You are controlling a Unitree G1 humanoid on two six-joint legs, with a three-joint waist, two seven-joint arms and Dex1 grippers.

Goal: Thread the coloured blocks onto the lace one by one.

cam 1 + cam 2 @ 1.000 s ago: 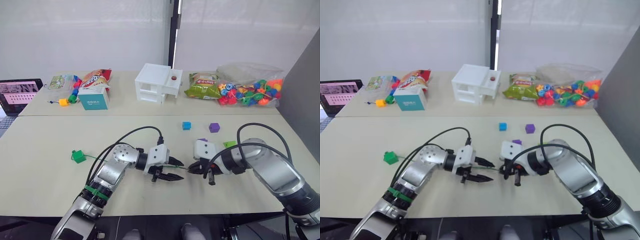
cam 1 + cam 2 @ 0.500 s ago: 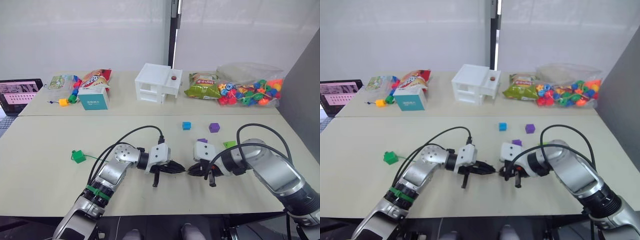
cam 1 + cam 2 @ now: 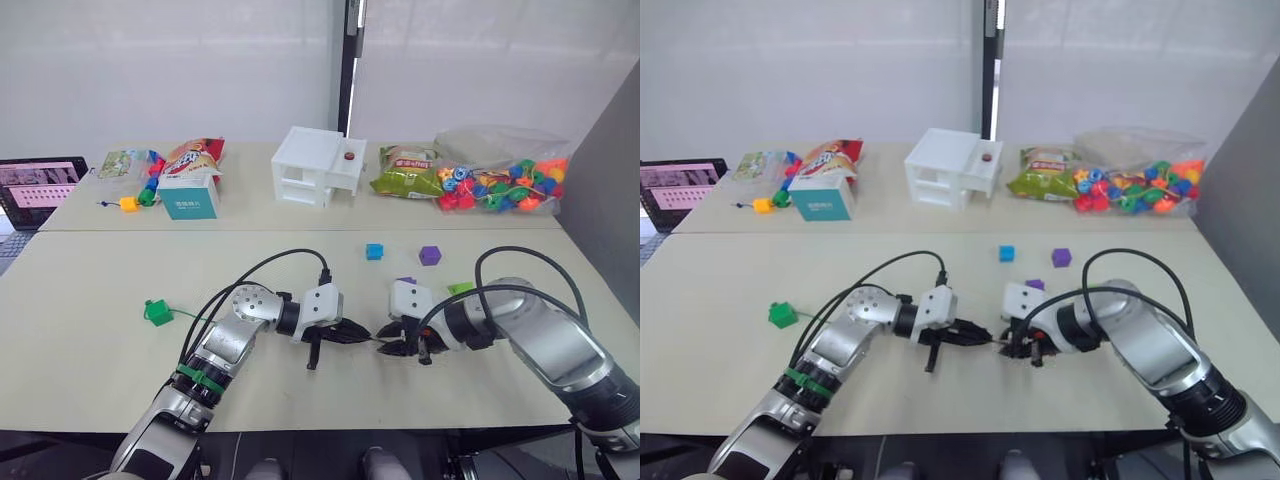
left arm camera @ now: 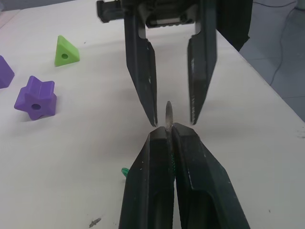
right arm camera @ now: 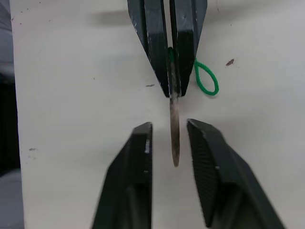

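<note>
My left gripper (image 4: 167,134) is shut on the lace's stiff brownish tip (image 5: 175,138), which sticks out past its fingertips. My right gripper (image 5: 169,128) faces it, open, with that tip between its fingers and not touching them. The green lace (image 3: 195,318) trails left along the table to a dark green cube (image 3: 157,312). Behind the right gripper lie a purple block (image 4: 35,97) and the light green wedge (image 4: 66,50). Farther back sit a blue cube (image 3: 373,251) and another purple cube (image 3: 429,255).
Along the table's back stand a white drawer cabinet (image 3: 318,165), a clear bag of coloured beads (image 3: 500,182), snack bags (image 3: 405,170), a teal box (image 3: 188,196) and a bead chain (image 3: 140,196). A laptop (image 3: 35,190) sits far left.
My left gripper's fingers were spread a second ago and have shut on the lace tip. The two grippers stay tip to tip at the table's front centre.
</note>
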